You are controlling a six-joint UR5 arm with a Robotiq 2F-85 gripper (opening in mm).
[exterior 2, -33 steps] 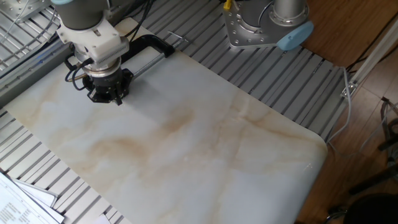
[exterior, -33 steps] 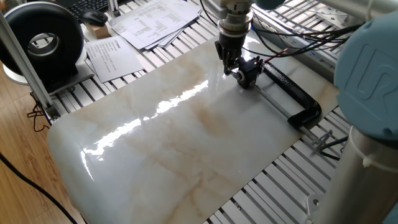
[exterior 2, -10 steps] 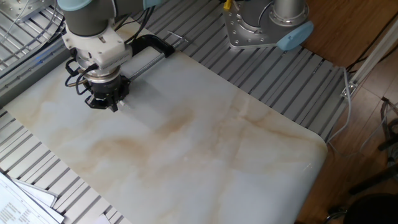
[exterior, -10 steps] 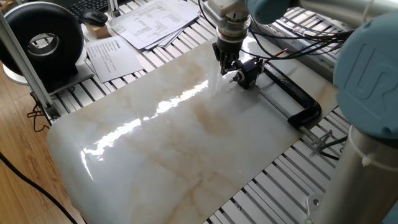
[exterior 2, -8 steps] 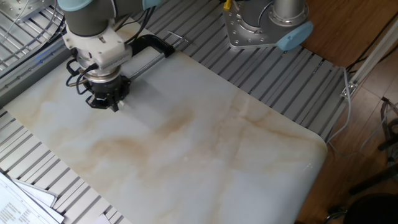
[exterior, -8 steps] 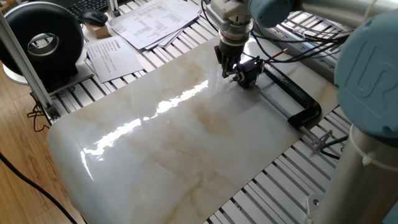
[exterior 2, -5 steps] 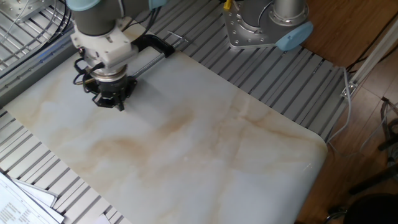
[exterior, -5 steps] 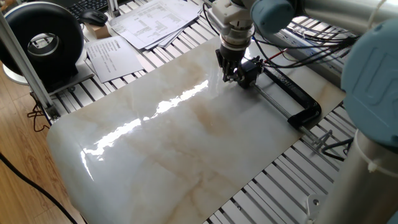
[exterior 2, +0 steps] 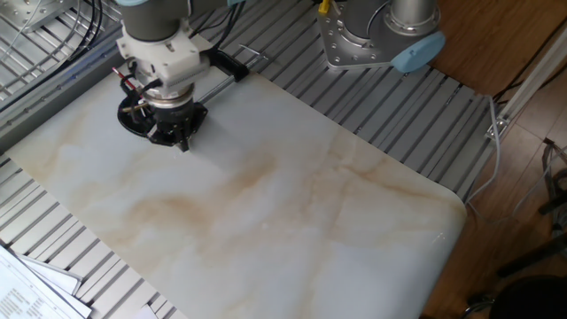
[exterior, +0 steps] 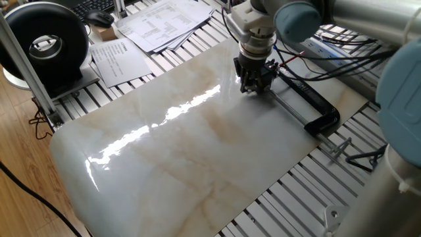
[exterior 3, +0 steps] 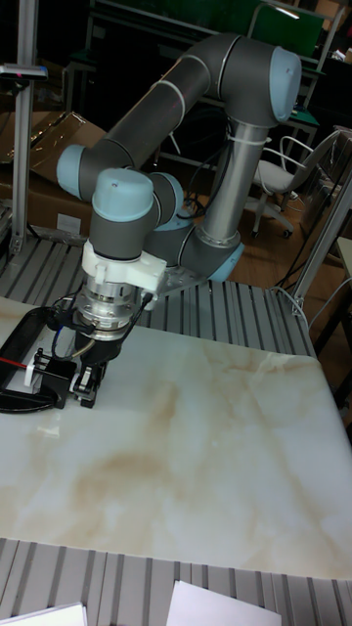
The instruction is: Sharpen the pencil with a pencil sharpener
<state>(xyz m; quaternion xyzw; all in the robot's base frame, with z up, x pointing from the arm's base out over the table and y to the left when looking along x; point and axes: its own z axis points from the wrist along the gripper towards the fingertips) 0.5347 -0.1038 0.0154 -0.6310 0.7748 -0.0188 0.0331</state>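
The pencil sharpener [exterior 3: 51,373] is a small black box at the far edge of the marble slab [exterior: 184,151], with a red pencil sticking into it. My gripper [exterior 3: 86,387] points down right beside it, fingers close together near the slab. In one fixed view the gripper [exterior: 253,82] covers the sharpener's front face, and only its black body [exterior: 268,70] shows behind. From the other side the gripper [exterior 2: 174,133] stands just right of the sharpener [exterior 2: 133,115]. Anything between the fingers is hidden.
A long black C-shaped clamp [exterior: 316,102] lies along the slab's edge next to the sharpener. Papers [exterior: 158,23] and a round black device [exterior: 46,43] sit beyond the slab. The arm's base [exterior 2: 381,35] stands on the ribbed table behind.
The gripper has shifted sideways toward the sharpener and now covers its silvery front face, which showed a second ago. The sharpener and clamp have stayed put.
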